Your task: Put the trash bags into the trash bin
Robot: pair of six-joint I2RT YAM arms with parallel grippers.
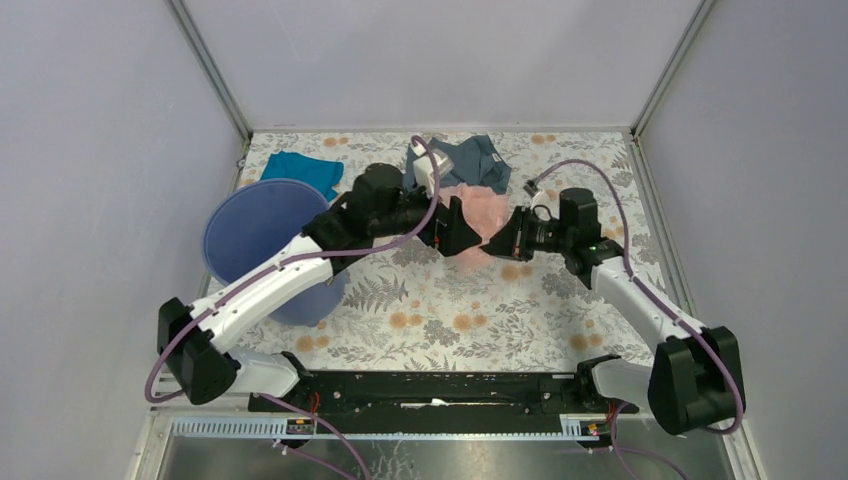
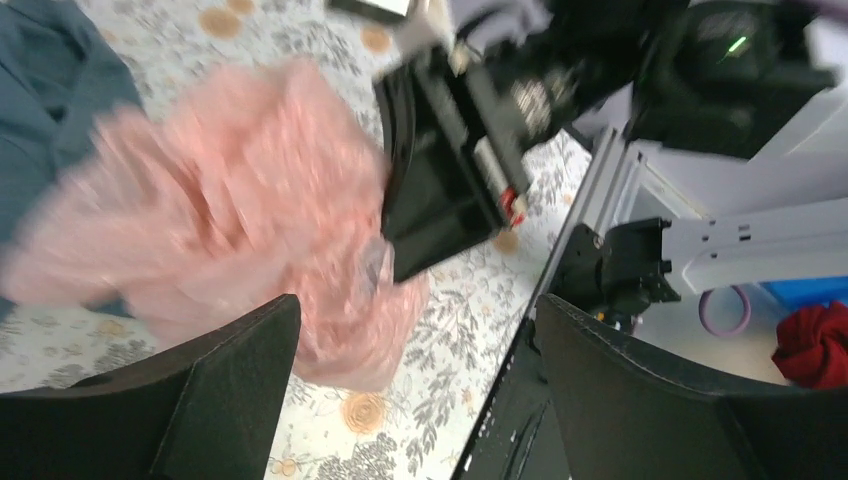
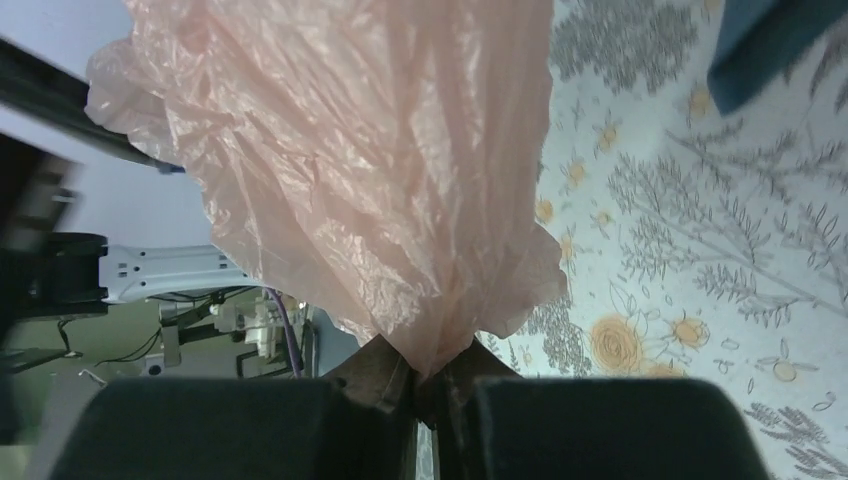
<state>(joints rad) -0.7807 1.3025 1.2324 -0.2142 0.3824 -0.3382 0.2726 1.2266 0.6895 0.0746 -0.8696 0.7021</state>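
Right wrist view first: your right gripper is pinched down tight on a gathered corner of the trash bag, and the pink film fans out from the fingers in one crumpled sheet. Over on the left wrist view, your left gripper stands wide with nothing in it; the bag sits just beyond its fingers, blurred, with the right gripper's body right behind it. From the top, both grippers meet nose to nose over the middle of the tabletop, the bag bunched between them. The trash bin is off to the left, well apart from the bag, and your left arm runs straight across it. So I'd call this the carry stage, bag held, not yet binned. Next, I reckon you clear that left arm or take a second hold, then swing the bag over the bin's mouth before letting go.
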